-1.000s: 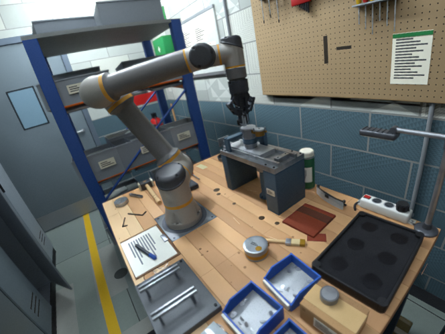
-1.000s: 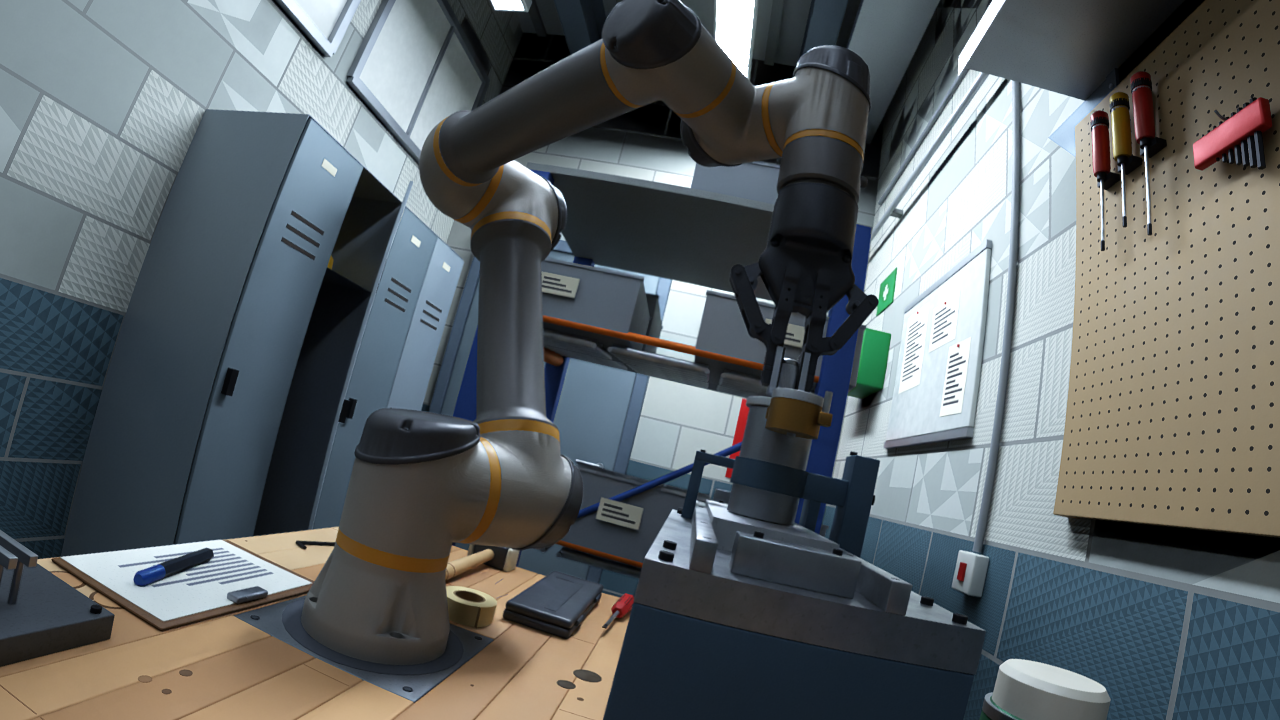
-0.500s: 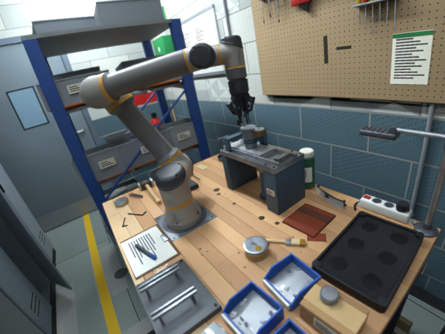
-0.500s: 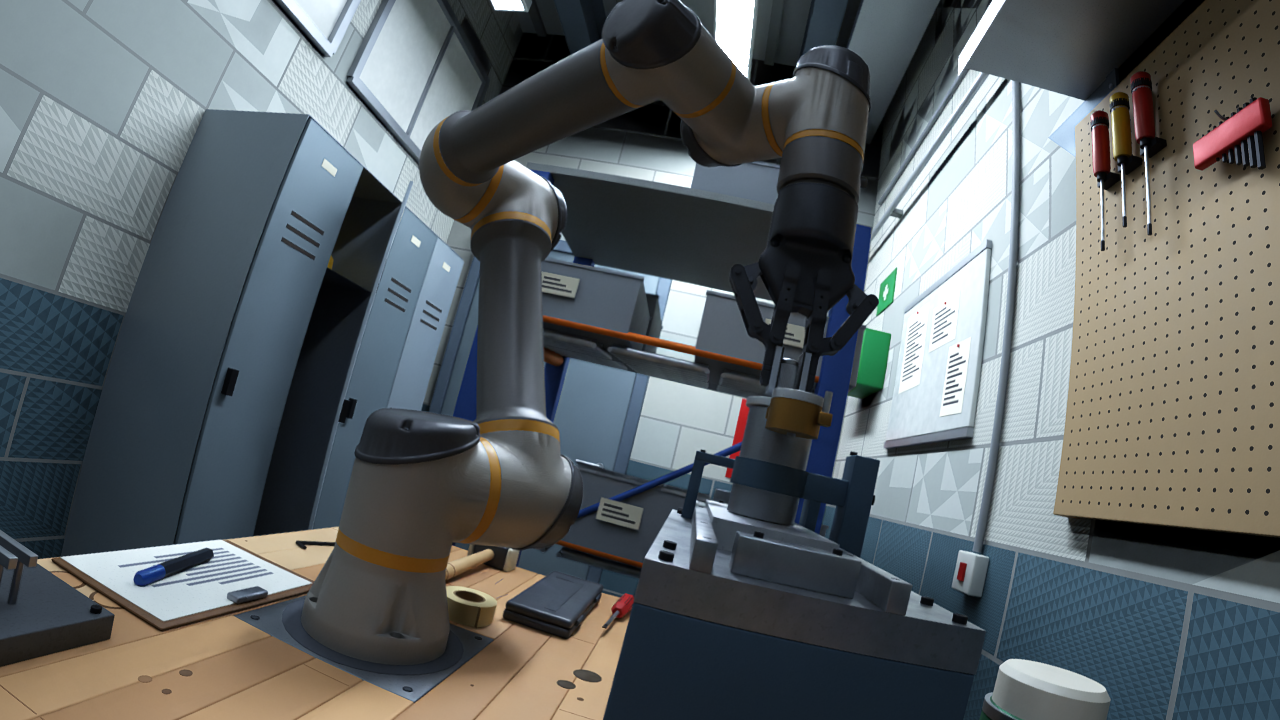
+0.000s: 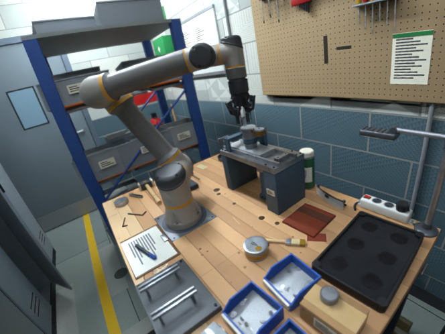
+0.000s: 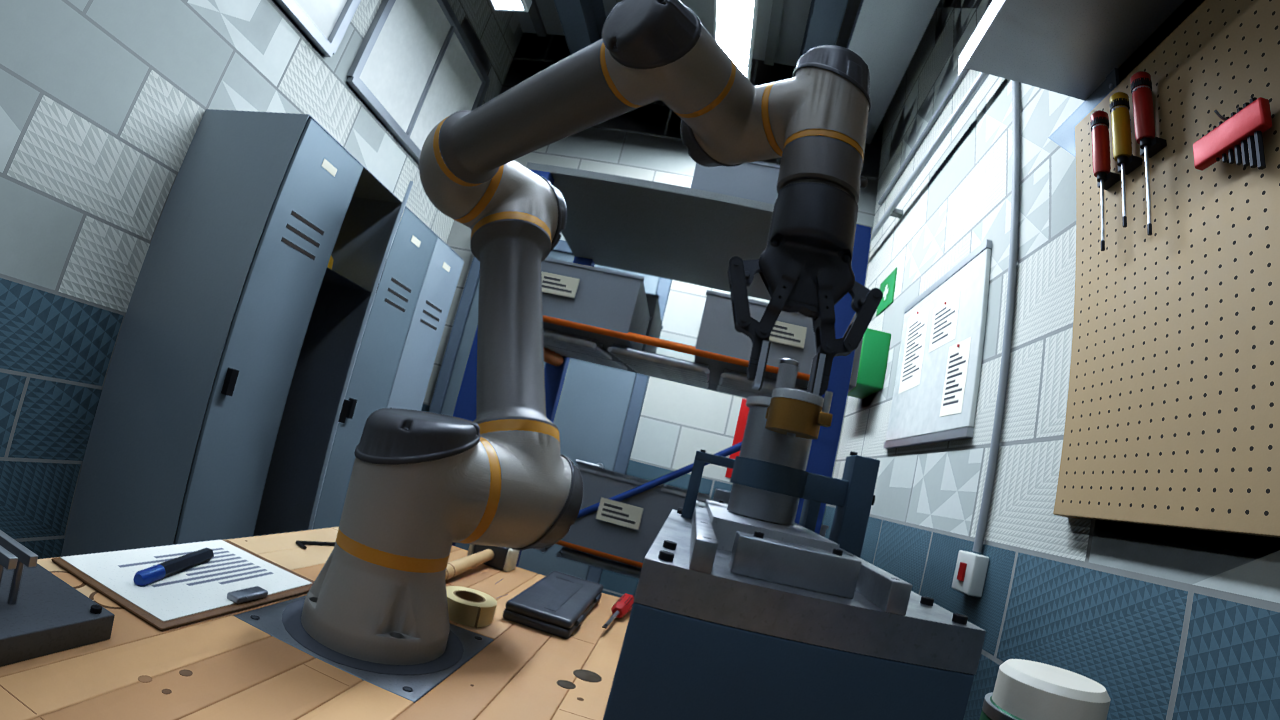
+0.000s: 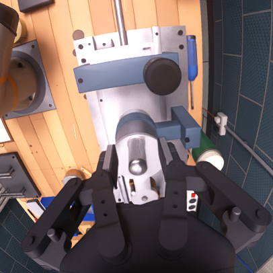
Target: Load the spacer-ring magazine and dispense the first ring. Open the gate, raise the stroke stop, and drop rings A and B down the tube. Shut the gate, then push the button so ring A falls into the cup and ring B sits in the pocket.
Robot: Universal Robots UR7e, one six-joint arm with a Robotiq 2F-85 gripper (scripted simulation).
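A grey knurled peg stands up from the top of the magazine tube, and my gripper hangs open right above it with the peg between its fingers, holding nothing. The tube stands upright on the grey fixture plate, which sits on a dark blue pedestal at the back of the bench. A brass-coloured part sits against one side of the tube near its top. A black round knob sits on a blue bar across the plate. I cannot make out the rings or the cup.
The tiled back wall rises close behind the fixture, with a green bottle beside the pedestal. On the bench lie a round tin, a brush, blue bins, a black tray and a clipboard.
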